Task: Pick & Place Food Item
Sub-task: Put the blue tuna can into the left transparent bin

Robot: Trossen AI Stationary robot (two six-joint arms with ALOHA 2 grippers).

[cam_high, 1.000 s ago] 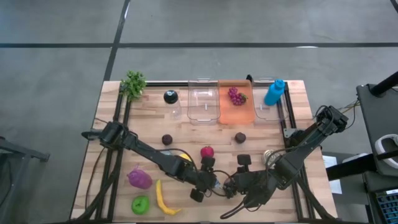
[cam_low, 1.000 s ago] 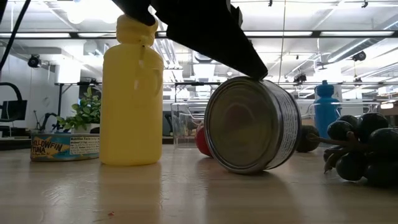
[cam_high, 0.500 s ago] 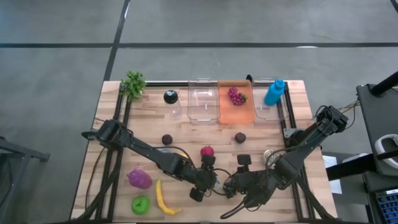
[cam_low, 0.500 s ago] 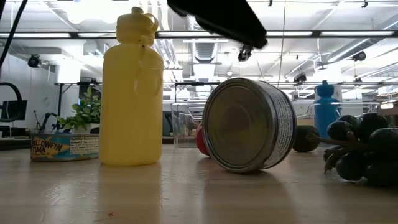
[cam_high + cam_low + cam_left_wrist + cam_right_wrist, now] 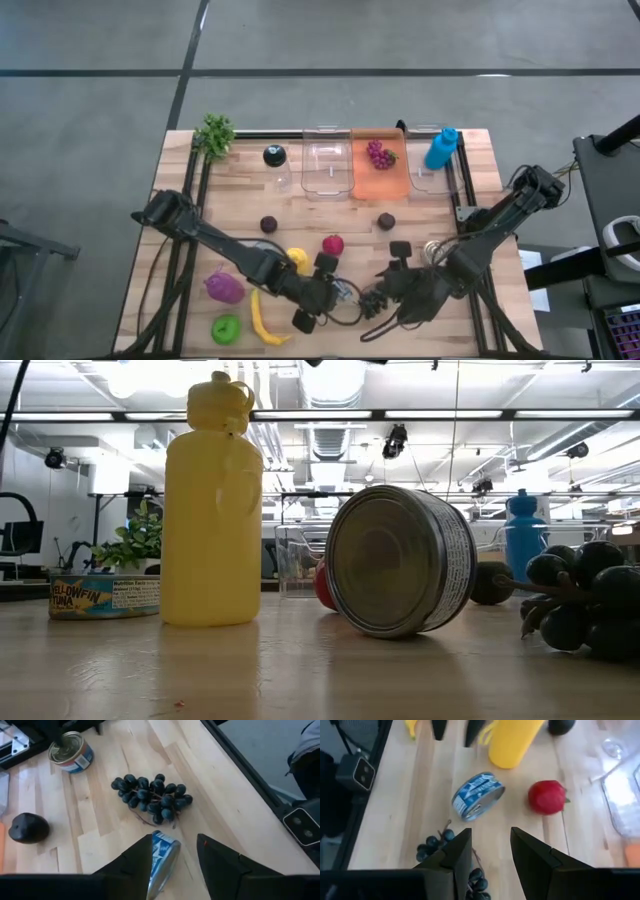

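A pale wooden desk with dark rails stands on a grey floor; the low view shows a large room with ceiling lights behind it. Clear bins and an orange tray with grapes sit at the far edge, beside a blue bottle.

The left hand hangs above a blue tin lying on its side, fingers partly open, holding nothing. The right hand hovers over a bunch of dark grapes just beside the tin, fingers likewise parted and empty. A yellow bottle and a red fruit stand near.
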